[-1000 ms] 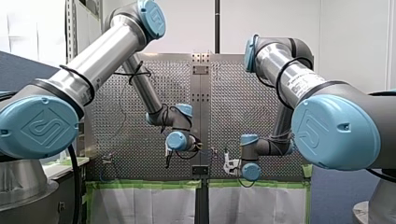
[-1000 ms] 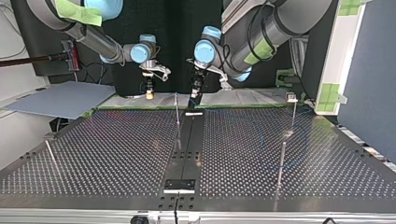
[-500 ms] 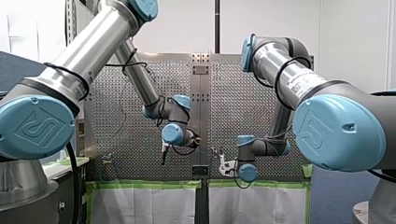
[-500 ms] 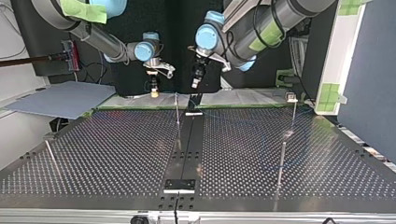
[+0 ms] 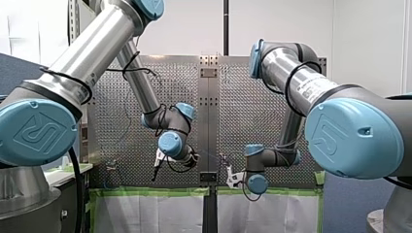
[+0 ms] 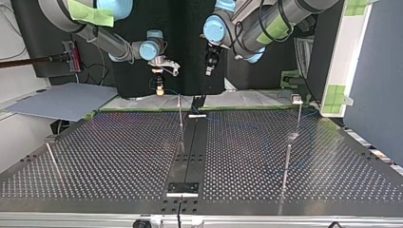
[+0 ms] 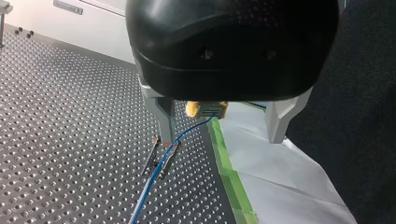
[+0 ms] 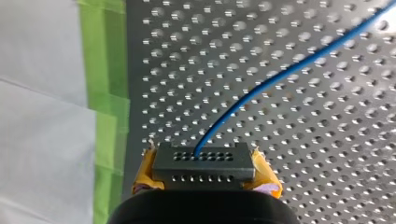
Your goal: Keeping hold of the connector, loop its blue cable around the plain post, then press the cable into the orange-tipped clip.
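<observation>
The right arm's gripper [image 6: 160, 89] hangs over the far edge of the perforated table [image 6: 109, 156], at about eleven o'clock from the orange-tipped clip [image 6: 180, 114] in the top view, its yellow pads [image 8: 145, 175] clamped on the dark connector [image 8: 202, 163]. The blue cable [image 8: 280, 74] runs from the connector over the table, close against the clip's prongs; whether it sits in the clip cannot be told. The left arm's gripper [image 7: 222, 137] hangs higher, at about one o'clock from the clip, metal fingers [image 7: 164, 116] spread wide and free.
</observation>
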You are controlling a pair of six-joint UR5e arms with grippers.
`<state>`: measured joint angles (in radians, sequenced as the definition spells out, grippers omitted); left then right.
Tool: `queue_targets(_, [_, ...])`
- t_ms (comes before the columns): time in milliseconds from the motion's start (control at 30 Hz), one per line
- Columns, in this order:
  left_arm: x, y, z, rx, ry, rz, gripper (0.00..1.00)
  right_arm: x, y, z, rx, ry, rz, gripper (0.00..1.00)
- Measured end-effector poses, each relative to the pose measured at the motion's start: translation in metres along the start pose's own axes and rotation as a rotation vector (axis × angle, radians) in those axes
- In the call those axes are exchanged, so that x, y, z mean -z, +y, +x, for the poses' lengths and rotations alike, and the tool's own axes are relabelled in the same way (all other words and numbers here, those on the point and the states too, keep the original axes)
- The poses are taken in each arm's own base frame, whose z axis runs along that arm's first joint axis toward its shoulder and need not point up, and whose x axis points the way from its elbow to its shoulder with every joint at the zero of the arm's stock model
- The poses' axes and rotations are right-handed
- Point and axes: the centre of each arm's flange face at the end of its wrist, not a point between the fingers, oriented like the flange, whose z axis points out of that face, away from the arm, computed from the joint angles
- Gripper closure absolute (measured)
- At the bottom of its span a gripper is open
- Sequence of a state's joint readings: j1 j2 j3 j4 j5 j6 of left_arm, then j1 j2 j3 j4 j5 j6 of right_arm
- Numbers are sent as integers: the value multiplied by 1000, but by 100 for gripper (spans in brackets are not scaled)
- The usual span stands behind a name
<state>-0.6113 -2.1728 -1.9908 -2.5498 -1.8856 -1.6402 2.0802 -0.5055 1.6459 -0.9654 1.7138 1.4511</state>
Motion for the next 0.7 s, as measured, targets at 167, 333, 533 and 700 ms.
queue_targets(167, [0, 1, 0, 0, 1, -2, 5, 1, -1, -8, 7, -7, 3, 100])
queue_targets(333, [-3, 1, -3, 2, -5, -3, 5, 0, -4, -1, 22, 14, 30, 100])
queue_targets(533, [-6, 0, -7, 7, -14, -3, 5, -2, -15, 24, 37, 52, 98, 100])
queue_targets(700, [-6, 0, -8, 11, -16, -5, 5, 3, -25, 28, 44, 54, 142, 100])
